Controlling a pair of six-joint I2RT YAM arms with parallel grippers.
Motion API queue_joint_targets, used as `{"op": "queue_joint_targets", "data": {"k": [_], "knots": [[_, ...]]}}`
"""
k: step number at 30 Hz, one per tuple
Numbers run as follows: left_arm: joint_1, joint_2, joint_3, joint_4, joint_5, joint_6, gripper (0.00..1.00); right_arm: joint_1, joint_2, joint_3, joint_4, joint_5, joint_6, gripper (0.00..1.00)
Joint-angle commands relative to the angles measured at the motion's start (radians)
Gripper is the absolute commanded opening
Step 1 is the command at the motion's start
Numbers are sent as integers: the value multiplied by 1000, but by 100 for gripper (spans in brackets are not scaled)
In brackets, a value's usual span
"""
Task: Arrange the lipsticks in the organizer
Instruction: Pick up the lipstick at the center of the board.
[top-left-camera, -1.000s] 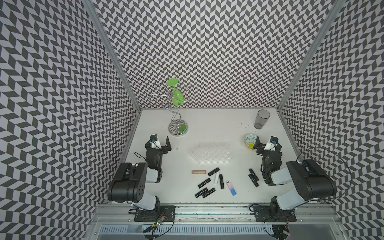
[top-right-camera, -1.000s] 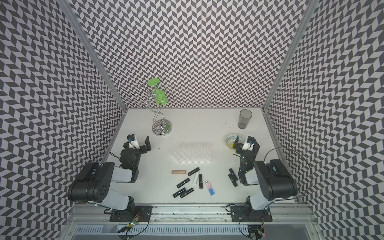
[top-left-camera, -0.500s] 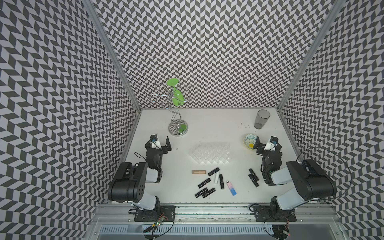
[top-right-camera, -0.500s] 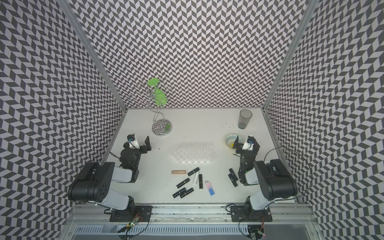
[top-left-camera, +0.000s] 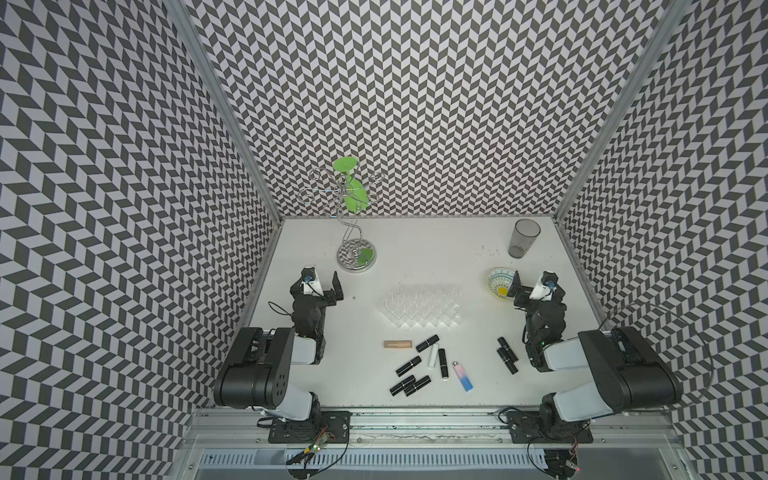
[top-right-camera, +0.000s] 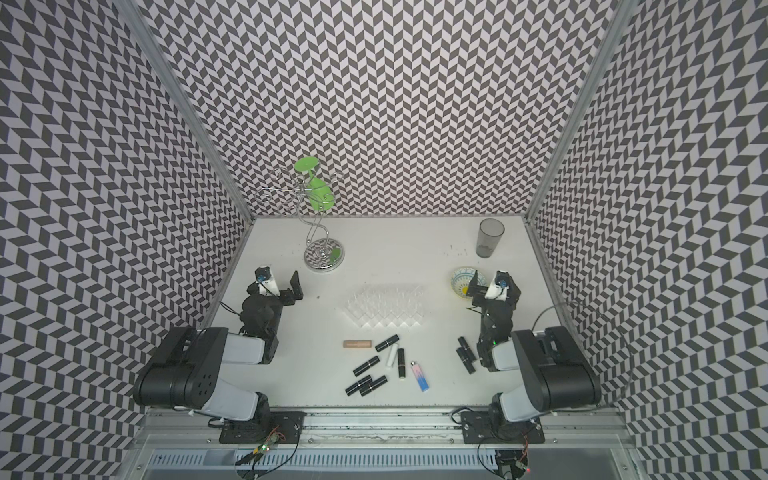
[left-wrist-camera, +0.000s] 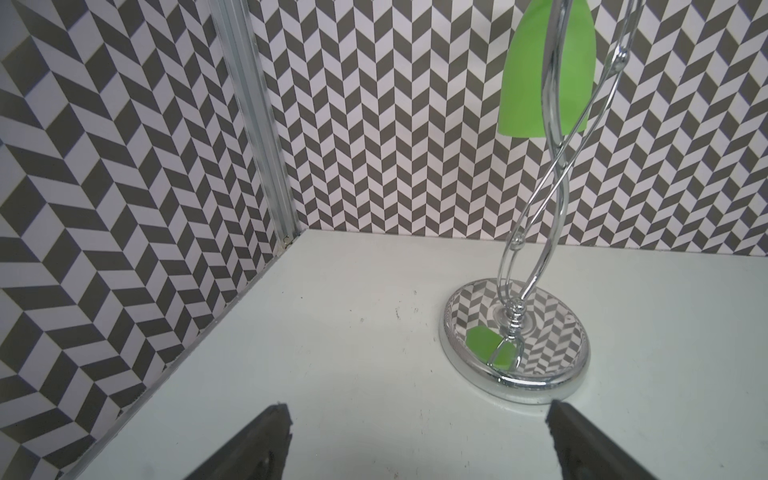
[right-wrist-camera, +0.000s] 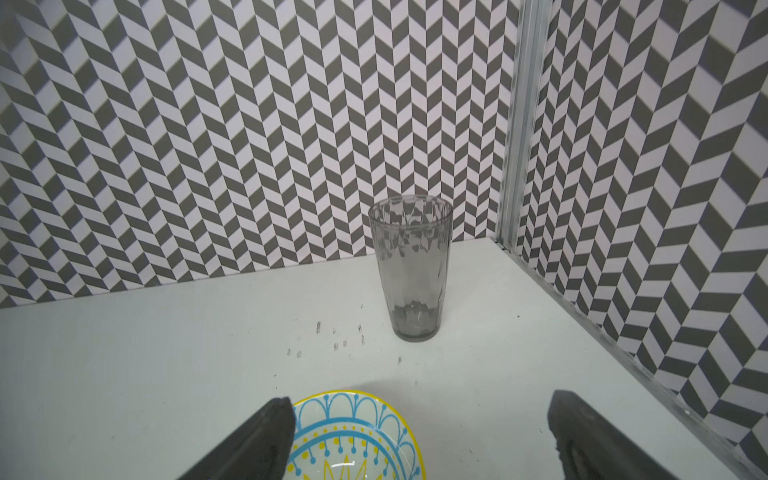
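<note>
near organizer (top-left-camera: 422, 308), lipsticks (top-left-camera: 407, 367) lie scattered flat on table (top-left-camera: 415, 249)

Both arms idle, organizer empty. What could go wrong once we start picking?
1. Two black lipsticks lie side by side, seemingly touching; the open left end effector may catch both or roll one away.
2. The black pair lies right beside the right arm, likely an awkward reach.
3. The clear organizer has faint cell walls, and lying tubes must go in upright; one may snag or tip.
</note>
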Motion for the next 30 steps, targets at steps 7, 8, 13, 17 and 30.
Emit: {"op": "queue_joint_targets", "data": {"k": [7, 8, 13, 17, 30], "knots": [[-246, -252, 185, -362, -289, 63, 100, 8, -344, 202, -587, -215, 167, 100], [-266, -283, 218, -435, -313, -8, 100, 5, -365, 234, -681, -191, 233, 100], [-274, -402, 306, -662, -116, -220, 100, -3, -520, 265, -909, -444, 330, 100], [-274, -434, 416, -891, 56, -376, 100, 44, -658, 295, -1152, -477, 413, 100], [-476, -599, 307, -954, 453, -594, 94, 463, -583, 386, -1691, -9, 593, 90]]}}
